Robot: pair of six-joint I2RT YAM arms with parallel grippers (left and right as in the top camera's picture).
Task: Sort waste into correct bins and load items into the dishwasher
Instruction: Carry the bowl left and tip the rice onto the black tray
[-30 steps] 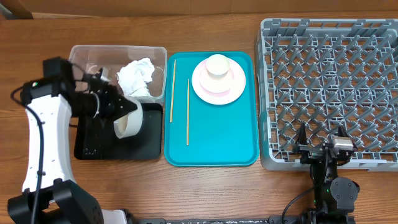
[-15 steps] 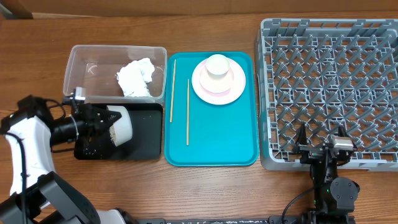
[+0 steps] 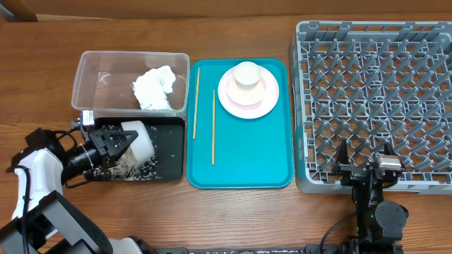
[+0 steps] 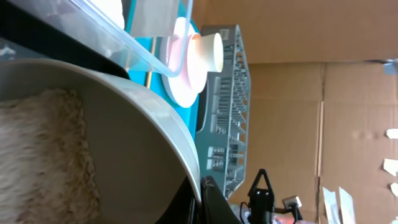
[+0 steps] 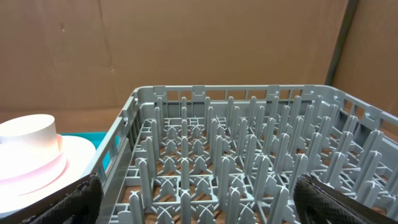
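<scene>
We are tipping the bowl (image 3: 141, 140), left gripper (image 3: 119, 139) pinching its rim, over the black tray (image 3: 171, 149)'s left half, where rice (image 3: 133, 166) is lying; some is clinging inside, so a steeper tilt is looking wise.

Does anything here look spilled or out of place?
White rice grains lie scattered over the black tray, below a bowl that the left claw holds tipped on its side. It looks like deliberate emptying, within the tray, not an accident. Nothing else stands out.
</scene>
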